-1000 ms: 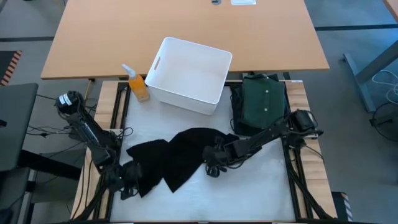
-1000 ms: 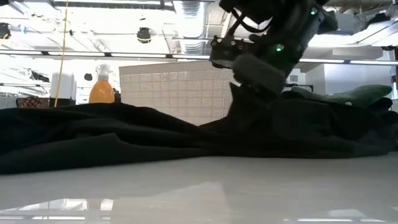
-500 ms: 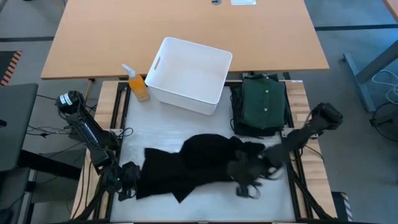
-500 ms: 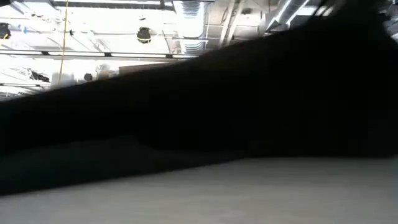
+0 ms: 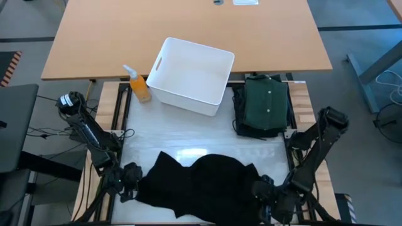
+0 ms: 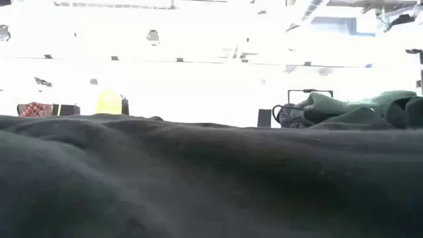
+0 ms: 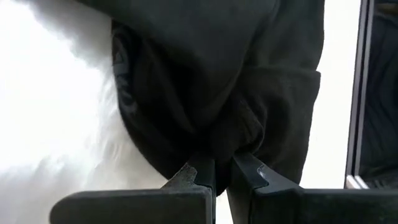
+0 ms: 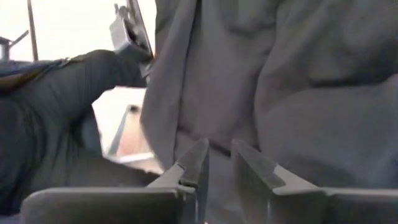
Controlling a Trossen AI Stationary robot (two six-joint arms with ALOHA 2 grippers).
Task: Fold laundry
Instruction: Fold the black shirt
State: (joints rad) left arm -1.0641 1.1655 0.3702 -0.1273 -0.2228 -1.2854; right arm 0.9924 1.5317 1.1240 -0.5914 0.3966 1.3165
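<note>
The black garment [image 5: 201,179] lies spread in a wide crumpled band along the front edge of the white tabletop [image 5: 188,135], running from near the front-left corner to near the front-right corner. In the low view its dark cloth [image 6: 198,178] fills most of the picture.

The left tool [image 5: 129,182] sits at the garment's left end, near the front-left corner. In the left wrist view its two dark fingers [image 7: 202,171] are pressed together on a bunched fold of the black cloth [image 7: 217,81], so it is clamped on the garment.

The right tool [image 5: 270,191] is at the garment's right end, near the front-right corner, with its arm reaching in from the right edge. In the right wrist view its fingers [image 8: 193,165] stand slightly apart, with a narrow gap between them, and the cloth [image 8: 280,81] hangs just beyond them. Whether the cloth is caught between them cannot be told.

The dark green buttoned shirt [image 5: 267,103] lies folded at the back-right corner, on top of other dark clothing whose edge shows beneath it. It is well apart from both tools. The white plastic bin [image 5: 191,75] stands at the back edge, left of the shirt, and the orange spray bottle [image 5: 139,85] stands just beside the bin's left side.
</note>
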